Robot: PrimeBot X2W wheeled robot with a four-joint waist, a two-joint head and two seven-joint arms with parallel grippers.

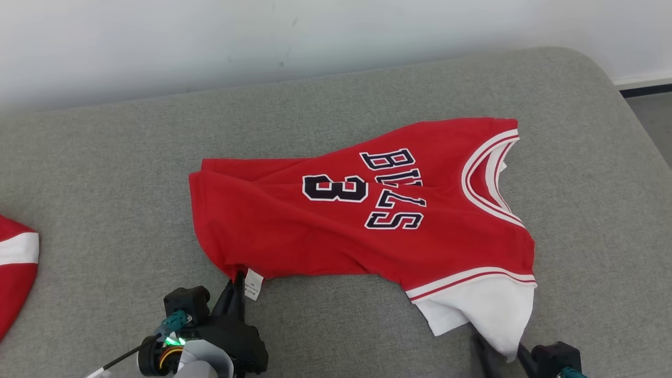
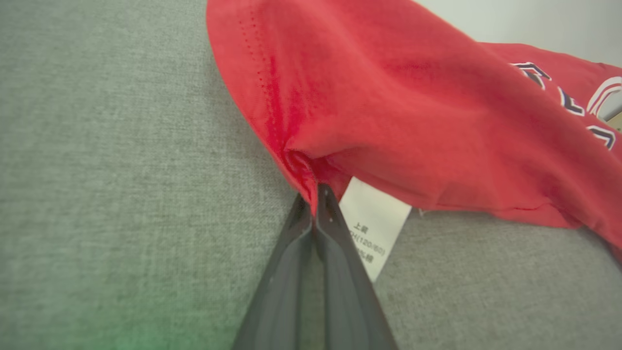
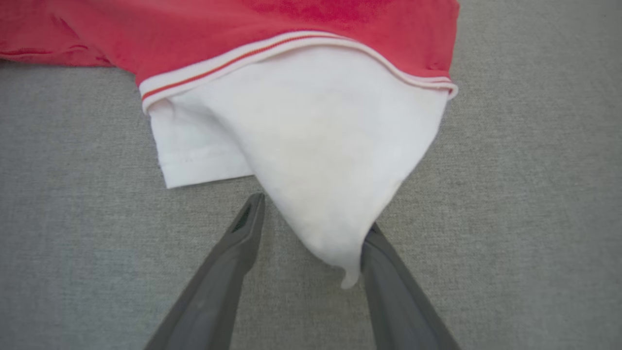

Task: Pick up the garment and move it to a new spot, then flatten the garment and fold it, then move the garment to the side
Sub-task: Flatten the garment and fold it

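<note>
Grey upholstered cushion (image 1: pixel 105 173) took most of the head view, white wall (image 1: pixel 210 42) along the 12 o'clock edge.

Red basketball jersey (image 1: pixel 336 241) lay face up on the cushion, centre of the view and a bit toward 3 o'clock. Dark "3" and team lettering read sideways. Striped V-neck collar (image 1: pixel 488 173) pointed to 3 o'clock, hem to 9 o'clock. Body rumpled, with a fold running across the upper half; not flat.

White sleeve (image 1: pixel 483 310) stuck out from under the red-and-white trim at the jersey's 5 o'clock and tapered to a point at the bottom edge.

Second red-and-white garment (image 1: pixel 16 262) was cut off at the 9 o'clock edge, well apart from the jersey.

Left gripper (image 1: pixel 239 281) sat at 7 o'clock. In the left wrist view its fingers (image 2: pixel 335 228) were pressed together, pinching the jersey's hem corner, with red cloth bunched at the tips. White care label (image 2: pixel 371 226) hung just beside the fingers on their 3 o'clock side, touching the cushion.

Right gripper (image 1: pixel 506 354) sat at 5 o'clock. In the right wrist view its fingers (image 3: pixel 243 233) were spread, with the sleeve's point lying between them, against the 3 o'clock finger. Nothing was pinched.
</note>
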